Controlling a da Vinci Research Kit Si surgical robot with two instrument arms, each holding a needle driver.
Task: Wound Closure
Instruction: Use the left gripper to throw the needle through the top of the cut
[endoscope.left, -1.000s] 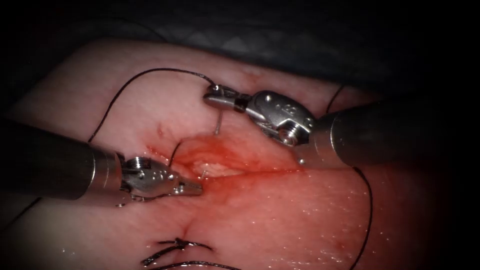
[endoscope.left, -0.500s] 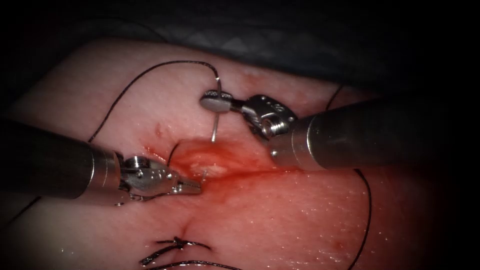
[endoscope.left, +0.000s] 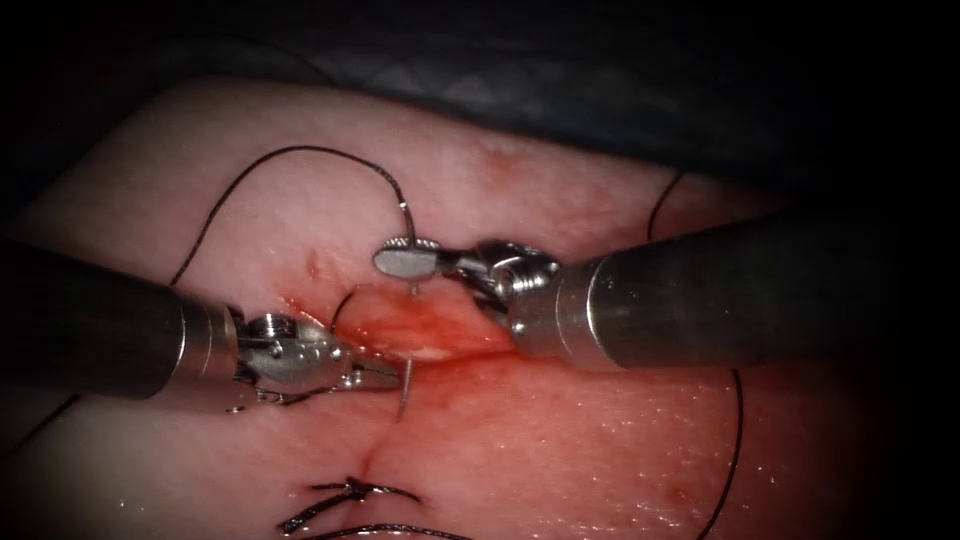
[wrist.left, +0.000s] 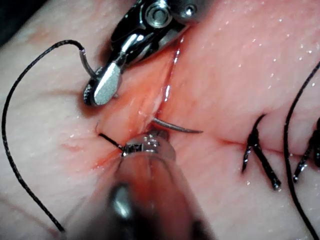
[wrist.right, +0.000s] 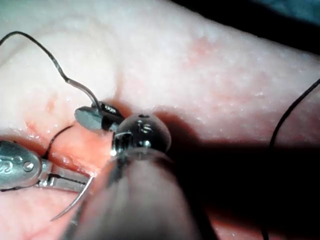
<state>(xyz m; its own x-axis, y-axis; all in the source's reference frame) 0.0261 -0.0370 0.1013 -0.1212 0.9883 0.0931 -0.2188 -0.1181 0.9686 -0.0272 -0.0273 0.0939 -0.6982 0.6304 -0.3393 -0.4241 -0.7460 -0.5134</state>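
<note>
My right tool (endoscope.left: 395, 262) is shut on the curved needle near its tail, just above the open red cut (endoscope.left: 440, 325) in the tissue (endoscope.left: 560, 430). The needle's middle is buried in the tissue. Its pointed tip (endoscope.left: 404, 390) sticks out on the near side of the cut, right beside the shut tips of my left tool (endoscope.left: 390, 378), which rest against the cut's left edge. The left wrist view shows the bare needle tip (wrist.left: 177, 127) beyond my left tool (wrist.left: 145, 145). Black thread (endoscope.left: 260, 165) arcs from the needle's tail over the tissue to the left.
A tied stitch with cut thread ends (endoscope.left: 350, 492) sits on the closed part of the cut, nearer the front. A long strand of thread (endoscope.left: 738, 430) runs down the tissue at the right, under the right shaft. Red fluid (endoscope.left: 500, 370) stains the cut's surroundings.
The right tool moved down and left and turned its wrist, driving the needle through the tissue. The tip came out beside the left tool, which stayed put.
</note>
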